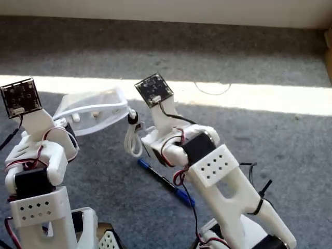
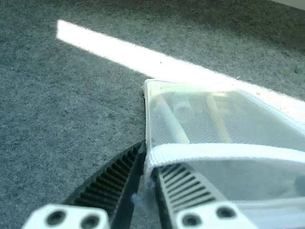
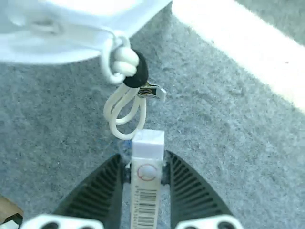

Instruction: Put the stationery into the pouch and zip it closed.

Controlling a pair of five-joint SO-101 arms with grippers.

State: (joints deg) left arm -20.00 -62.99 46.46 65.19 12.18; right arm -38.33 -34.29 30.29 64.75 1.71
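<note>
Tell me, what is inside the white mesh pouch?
Through the mesh of the pouch, two pale stick-shaped items lie side by side. The mesh blurs them, so what they are, and whether more lies beneath, cannot be told.

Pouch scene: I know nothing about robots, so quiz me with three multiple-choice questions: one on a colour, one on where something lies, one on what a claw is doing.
1. What colour is the pouch? A red; B black; C white.
2. Where does the blue pen lie? A inside the pouch; B on the grey carpet by the right arm; C in a gripper.
3. The right gripper is: A shut on a white barcoded item; B open and empty; C shut on the pen.
Answers: 1 C, its mesh and rim are white; 2 B, it lies bare on the carpet; 3 A, the item sits clamped between its fingers.
</note>
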